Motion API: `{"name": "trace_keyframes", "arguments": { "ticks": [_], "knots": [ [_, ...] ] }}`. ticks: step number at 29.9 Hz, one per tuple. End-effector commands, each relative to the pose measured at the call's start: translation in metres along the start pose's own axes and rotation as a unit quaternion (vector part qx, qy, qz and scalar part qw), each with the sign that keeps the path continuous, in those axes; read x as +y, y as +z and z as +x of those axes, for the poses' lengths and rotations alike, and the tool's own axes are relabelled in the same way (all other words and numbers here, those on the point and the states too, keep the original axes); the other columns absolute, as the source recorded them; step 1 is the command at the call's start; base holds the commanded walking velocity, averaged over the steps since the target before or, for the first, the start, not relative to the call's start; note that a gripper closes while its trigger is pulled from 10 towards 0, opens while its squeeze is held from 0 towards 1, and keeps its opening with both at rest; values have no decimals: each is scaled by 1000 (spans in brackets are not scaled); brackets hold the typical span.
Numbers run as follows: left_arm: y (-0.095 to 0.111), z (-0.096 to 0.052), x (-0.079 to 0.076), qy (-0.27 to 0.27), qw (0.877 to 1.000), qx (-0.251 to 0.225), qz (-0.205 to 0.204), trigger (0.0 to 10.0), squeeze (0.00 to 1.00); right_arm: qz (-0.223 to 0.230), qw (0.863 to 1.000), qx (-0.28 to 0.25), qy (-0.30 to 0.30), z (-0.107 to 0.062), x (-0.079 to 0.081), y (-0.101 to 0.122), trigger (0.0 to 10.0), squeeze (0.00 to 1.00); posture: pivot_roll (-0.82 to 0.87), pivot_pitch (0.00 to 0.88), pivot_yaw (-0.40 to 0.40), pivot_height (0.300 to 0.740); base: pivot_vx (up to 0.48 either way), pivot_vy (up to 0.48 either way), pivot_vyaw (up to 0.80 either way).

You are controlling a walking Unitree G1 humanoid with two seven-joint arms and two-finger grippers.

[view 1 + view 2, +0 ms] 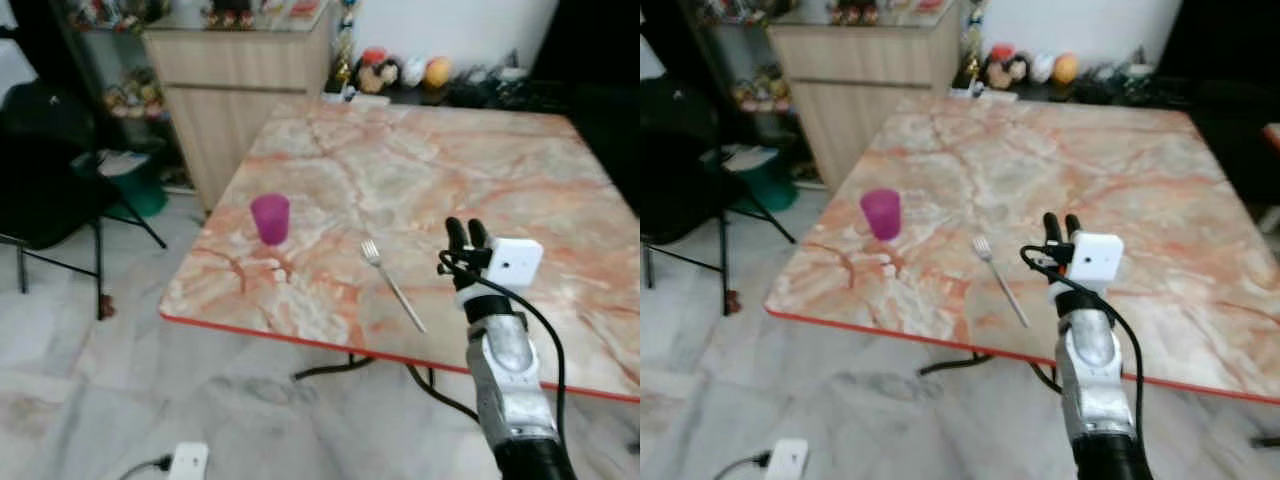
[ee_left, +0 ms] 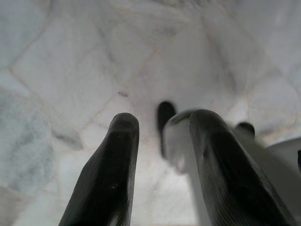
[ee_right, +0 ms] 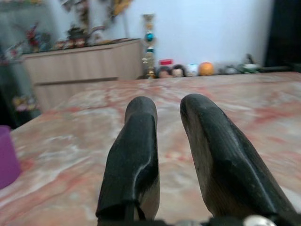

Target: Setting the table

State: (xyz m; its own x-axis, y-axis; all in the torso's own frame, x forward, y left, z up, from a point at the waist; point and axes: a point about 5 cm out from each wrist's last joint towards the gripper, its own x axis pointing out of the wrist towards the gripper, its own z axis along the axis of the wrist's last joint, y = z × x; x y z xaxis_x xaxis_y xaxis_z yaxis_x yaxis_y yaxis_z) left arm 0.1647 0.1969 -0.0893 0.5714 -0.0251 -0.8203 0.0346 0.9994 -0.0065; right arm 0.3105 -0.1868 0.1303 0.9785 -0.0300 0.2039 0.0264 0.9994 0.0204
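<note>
On your far left a black chair (image 1: 40, 170) stands on the floor, well apart from the marble worktop (image 1: 420, 170). On the worktop, near its left edge, you have the purple cup (image 1: 270, 218) standing upright. To its right the fork (image 1: 392, 283) lies flat, tines pointing away from you. Just right of the fork, the right gripper (image 1: 467, 233) is raised over the worktop, jaws slightly apart and holding nothing. The left gripper (image 2: 162, 136) hangs over the floor tiles, jaws apart.
</note>
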Motion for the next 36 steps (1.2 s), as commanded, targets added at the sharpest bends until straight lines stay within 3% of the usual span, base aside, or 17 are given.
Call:
{"name": "trace_keyframes", "arguments": {
  "ticks": [1,7,16,17,18,20,24,28,33,34,35,36],
  "knots": [
    [-7,-2,6,9,1000,12,1,10000,0,10,1000,-4,13,2,9,2,10000,0,10,0,-16,736,0,0,800],
    [-7,-2,7,9,1000,12,2,10000,0,11,1000,0,16,2,10,1,10000,0,10,0,-15,736,0,0,800],
    [-7,-2,6,9,1000,12,2,10000,0,-8,998,53,-36,2,-4,-13,10000,0,11,0,-17,736,0,0,0],
    [-6,-2,6,9,1000,12,2,10000,0,-14,995,80,-52,2,-11,-20,10000,914,13,0,-18,736,0,0,0],
    [-6,-2,6,9,1000,12,1,10000,0,-14,994,87,-58,2,-13,-22,10000,1000,13,0,-18,736,0,0,0],
    [-6,-2,6,9,1000,12,1,10000,0,-17,993,98,-63,1,-16,-25,10000,1000,16,0,-19,736,0,0,0],
    [-7,-2,6,9,1000,13,-1,10000,0,-40,981,167,-90,-1,-28,-40,10000,1000,17,0,-20,736,0,0,0],
    [-7,-2,6,9,1000,13,-2,10000,0,-47,977,187,-88,0,-32,-44,10000,1000,17,0,-20,736,0,0,0],
    [-7,-2,6,9,1000,13,-2,10000,0,-23,974,214,-64,9,-34,-47,10000,1000,17,0,-17,736,0,0,0],
    [-7,-2,6,9,1000,13,-3,10000,0,-1,973,226,-53,11,-32,-48,10000,675,17,0,-17,736,0,0,0],
    [-7,-2,6,8,1000,13,-3,10000,0,3,971,233,-46,11,-31,-49,10000,0,19,0,-17,736,0,0,0],
    [-7,-2,5,7,1000,13,-2,10000,0,-9,969,247,-31,13,-29,-51,10000,0,17,0,-17,736,0,0,0]
  ]
}}
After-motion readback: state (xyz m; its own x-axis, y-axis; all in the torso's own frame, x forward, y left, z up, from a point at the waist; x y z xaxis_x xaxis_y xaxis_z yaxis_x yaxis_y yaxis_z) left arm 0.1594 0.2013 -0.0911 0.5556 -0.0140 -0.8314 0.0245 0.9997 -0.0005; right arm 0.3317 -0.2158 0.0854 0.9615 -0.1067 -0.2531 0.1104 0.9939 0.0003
